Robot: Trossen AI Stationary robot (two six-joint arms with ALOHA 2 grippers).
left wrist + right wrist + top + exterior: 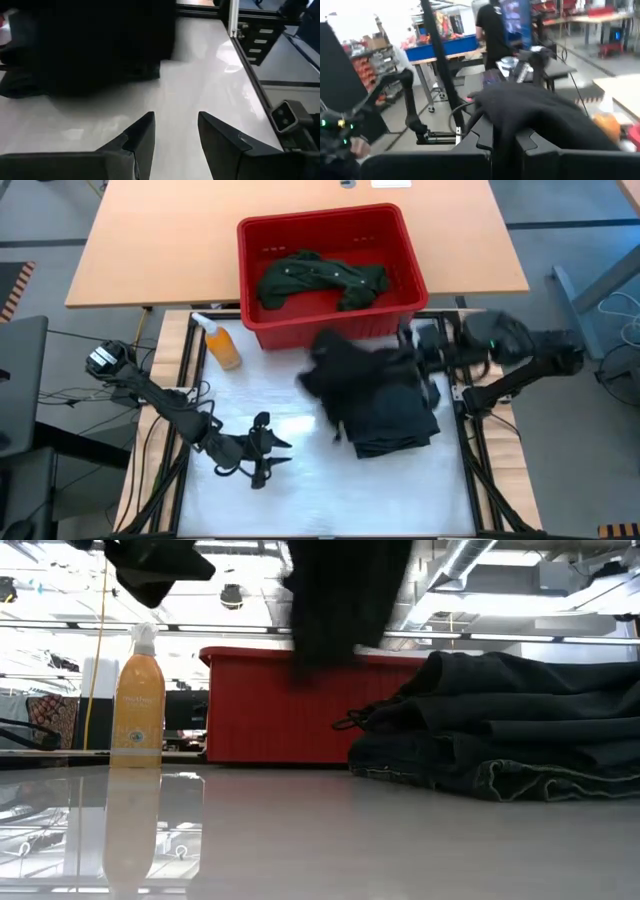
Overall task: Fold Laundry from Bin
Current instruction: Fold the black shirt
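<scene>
Where the high view looks straight down on the white table, the left gripper hangs raised at the table's left side with nothing near its tips, and the left wrist view shows how its fingers stand: parted by a clear gap over bare white surface, holding nothing. An orange bottle stands behind it, just off the bin's left front corner; the low view shows it upright with a white spray top, well left of the clothes. The red bin lies at the table's far edge, and only from above can its contents be seen: a dark green shirt crumpled across its floor. The low view gives just its slotted red wall. To the right of centre, a stack of dark garments rests on the table in front of the bin; the low view shows it as folded layers with a stitched jeans hem along the bottom. A black garment spreads above that stack in the high view, while the low view shows it hanging in the air before the bin, clear of the table. The right gripper is at the table's right edge, raised, near the bin's right front corner. Its own wrist view shows the fingers pressed close on a fold of that black cloth, which drapes over them; a person stands in the room beyond.
</scene>
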